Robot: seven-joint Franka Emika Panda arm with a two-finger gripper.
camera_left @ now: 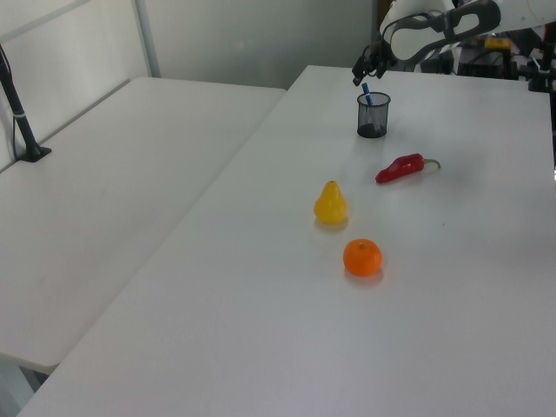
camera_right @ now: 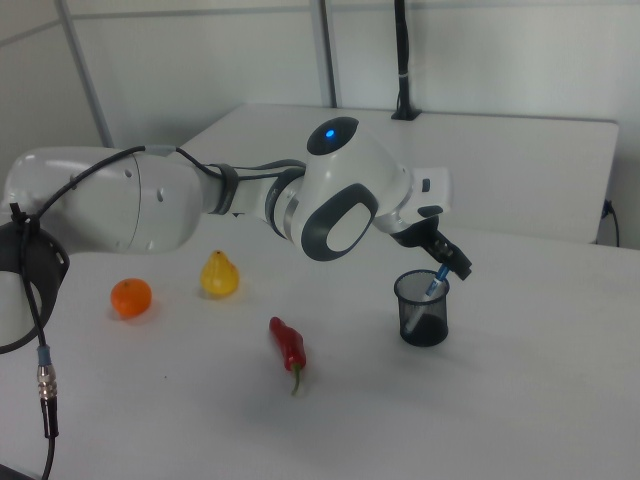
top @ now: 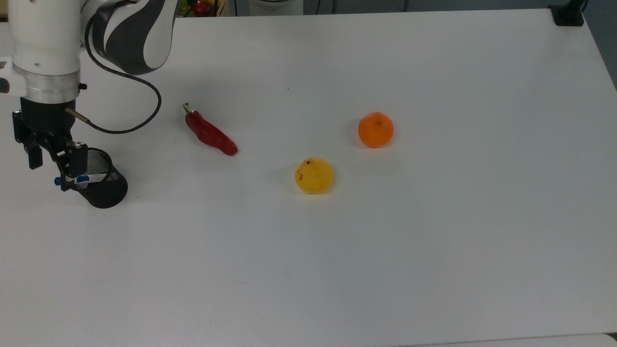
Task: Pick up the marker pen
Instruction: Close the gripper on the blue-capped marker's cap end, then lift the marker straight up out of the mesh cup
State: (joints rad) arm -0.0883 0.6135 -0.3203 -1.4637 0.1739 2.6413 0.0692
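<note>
white table (top: 434,265) | on it: black mesh cup (top: 103,190), red chilli (top: 210,134), yellow pear (top: 314,176), orange (top: 375,129)

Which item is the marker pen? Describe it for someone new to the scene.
On the white table, find the black mesh cup near the top view's left edge, under the arm's tool. The marker pen leans inside it: slim and white with a blue cap, unlike the fruit and the red chilli.

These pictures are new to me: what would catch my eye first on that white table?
Probably the big white arm, its end effector poised at the blue cap of a marker pen that leans out of a black mesh cup at the top view's left. Then three bright things on the bare table: a red chilli, a yellow pear, an orange.
</note>
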